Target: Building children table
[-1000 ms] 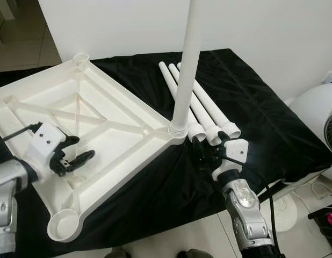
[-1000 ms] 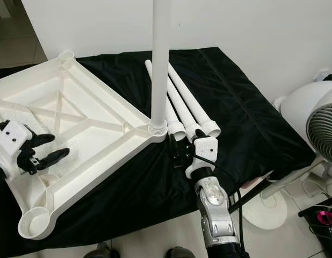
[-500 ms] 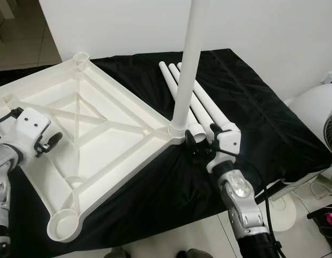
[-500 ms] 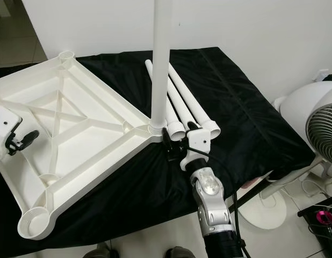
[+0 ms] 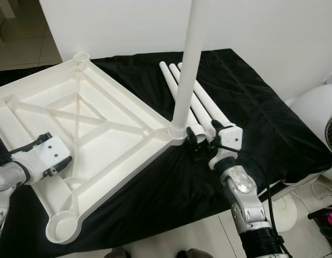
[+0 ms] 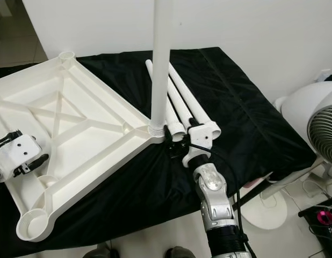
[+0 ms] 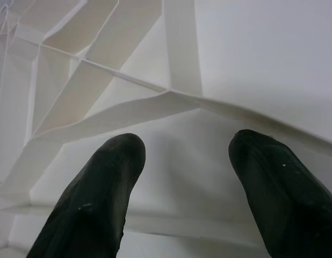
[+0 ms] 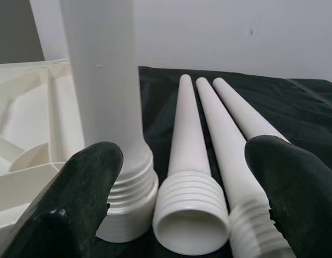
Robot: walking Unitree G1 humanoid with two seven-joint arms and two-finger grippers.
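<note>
**Tabletop with one leg fitted, three to go**

Tabletop [image 5: 91,140], white moulded plastic, lies upside down on the black cloth [image 5: 262,107] covering our bench, its ribbed underside facing up. One leg [image 5: 186,64] stands upright in the corner socket nearest the loose parts, its threaded collar seated at the rim. We judge that to be the only corner finished: the far corner socket [image 5: 80,57] and the near corner socket [image 5: 61,226] both show open and empty, and the fourth corner lies off to our left where we cannot make it out.

Three loose legs [image 5: 206,105] lie side by side on the cloth just beside the fitted one, threaded ends toward us. So roughly a quarter of the leg work looks done, with three legs left to pick up, seat and presumably twist home.

Our right end effector [image 8: 182,199] sits released, fingers spread wide, right at the threaded ends; in the right wrist view the nearest loose leg's mouth lies between the two black fingers, with the standing leg close by one finger. It grasps nothing yet.

Our left end effector [image 7: 185,183] hangs over the tabletop's near-left edge, also released and empty, fingers apart above the ribs, well placed, we think, to steady the top.

A white fan [image 6: 316,129] stands on the floor to our right.
</note>
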